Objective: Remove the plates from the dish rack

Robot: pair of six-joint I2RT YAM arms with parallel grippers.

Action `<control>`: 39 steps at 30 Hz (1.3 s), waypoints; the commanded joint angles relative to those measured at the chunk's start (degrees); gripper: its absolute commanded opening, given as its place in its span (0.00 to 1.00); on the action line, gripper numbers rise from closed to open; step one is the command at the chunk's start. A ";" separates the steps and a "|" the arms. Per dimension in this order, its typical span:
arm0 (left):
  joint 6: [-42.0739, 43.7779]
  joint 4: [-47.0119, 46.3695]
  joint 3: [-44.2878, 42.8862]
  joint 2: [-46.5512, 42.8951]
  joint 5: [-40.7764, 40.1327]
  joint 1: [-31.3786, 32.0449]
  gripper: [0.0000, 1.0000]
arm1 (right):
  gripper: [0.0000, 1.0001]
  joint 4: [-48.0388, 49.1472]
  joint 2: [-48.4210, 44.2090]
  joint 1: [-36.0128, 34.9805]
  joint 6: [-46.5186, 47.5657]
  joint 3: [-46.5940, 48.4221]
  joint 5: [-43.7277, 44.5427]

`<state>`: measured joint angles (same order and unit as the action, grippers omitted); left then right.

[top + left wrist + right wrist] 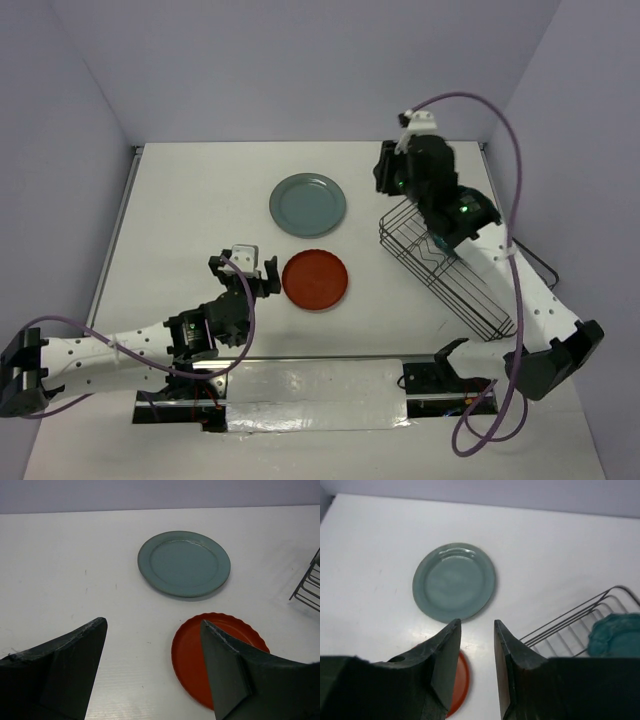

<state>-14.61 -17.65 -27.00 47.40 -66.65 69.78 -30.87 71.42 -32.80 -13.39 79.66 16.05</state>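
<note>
Beside the dish rack (442,276), grey-green plate (307,204), red-orange plate (315,279)

A robotics lab test cell. Plain lavender walls (300,70) box in a white tabletop (190,210), with two robot arms (110,350) bolted at its near edge (purple cables (517,150) trailing).

In the right wrist view the red-orange plate (461,680) shows only as a sliver behind the right gripper's (476,625) own fingers, and the dark teal plate (615,635) is cut by the right edge. From above, the right arm (530,295) covers much of the dish rack (455,290); what it holds cannot be told.
</note>
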 commanded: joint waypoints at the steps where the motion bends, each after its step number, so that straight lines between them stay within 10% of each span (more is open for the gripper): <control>1: 1.25 -1.52 -1.47 -0.90 1.88 0.01 0.87 | 0.40 -2.53 1.09 10.53 9.63 4.97 -13.35; 6: 0.81 -2.48 -0.86 -1.17 2.93 -0.08 0.87 | 0.51 -10.85 10.31 28.12 7.06 19.28 -26.86; 9: 0.64 -2.30 -1.38 -0.20 3.90 -0.08 0.87 | 0.89 -12.99 10.85 32.17 10.31 21.77 -20.41; 19: -0.24 -0.98 -2.18 0.16 3.19 0.01 0.86 | 0.78 -10.54 8.48 39.30 41.15 7.82 -29.92; 39: -0.15 -0.54 -2.53 0.52 2.23 0.01 0.85 | 0.69 -9.12 12.51 54.33 47.66 0.93 -37.59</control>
<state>-14.92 -16.43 -28.03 50.13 -63.35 69.78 -39.90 83.81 21.41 30.98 79.11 -19.99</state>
